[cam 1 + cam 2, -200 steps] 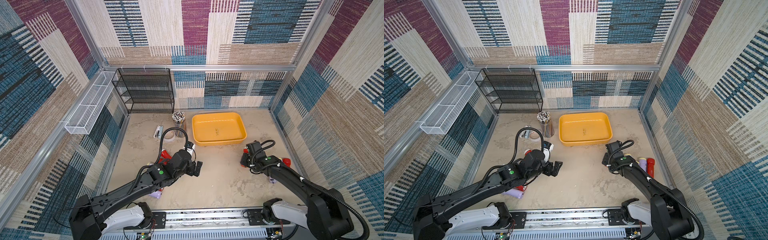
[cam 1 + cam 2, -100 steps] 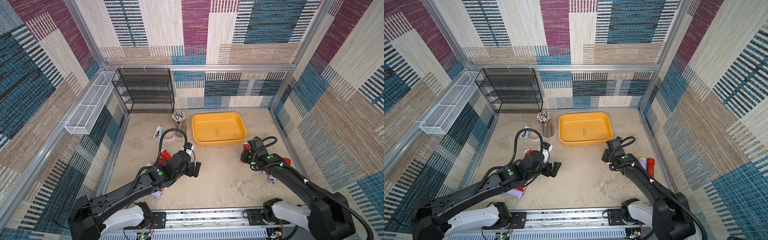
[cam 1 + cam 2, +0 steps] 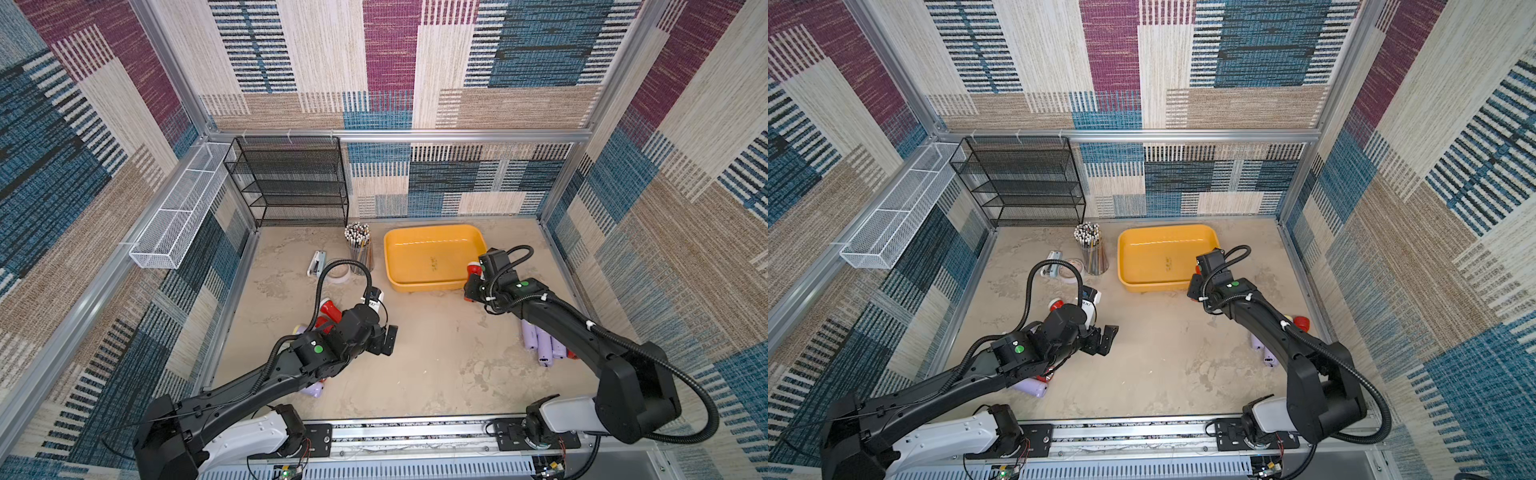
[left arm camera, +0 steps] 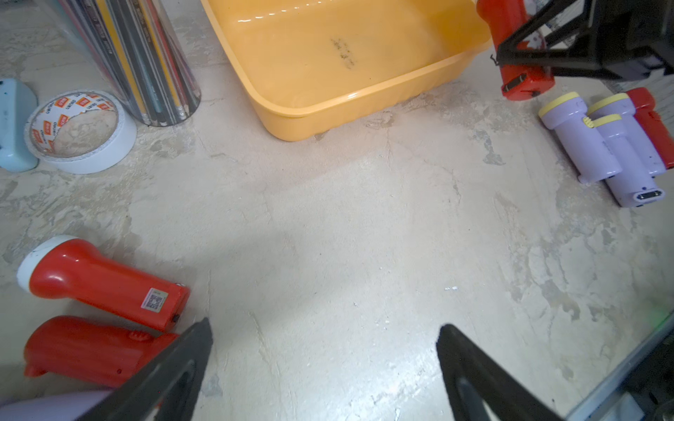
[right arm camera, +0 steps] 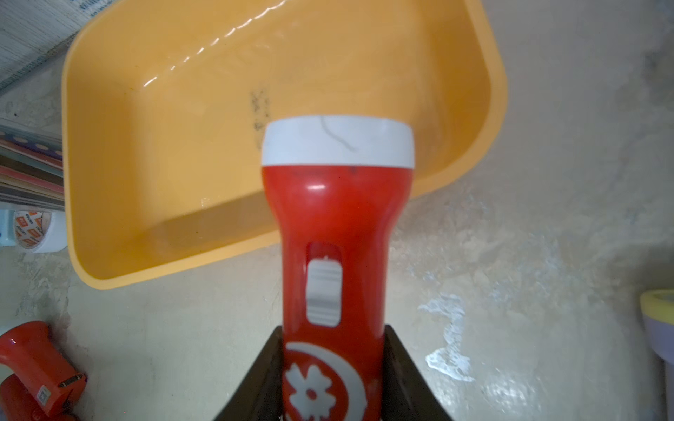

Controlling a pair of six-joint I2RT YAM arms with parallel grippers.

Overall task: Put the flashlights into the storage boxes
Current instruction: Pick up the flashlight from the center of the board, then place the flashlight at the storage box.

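Tray (image 3: 432, 286) near rim: your right gripper (image 5: 332, 330) clamps a red flashlight (image 5: 335, 204), head over that rim. Left gripper (image 4: 324, 326) gapes wide over open floor (image 4: 328, 218) before the tray; its arm half hides a lavender flashlight (image 3: 314, 390).

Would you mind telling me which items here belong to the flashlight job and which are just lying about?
Job: red flashlight in right gripper, loose red flashlights, lavender flashlights, yellow tray.
Lying about: pencil cup, tape roll, black rack, white basket.
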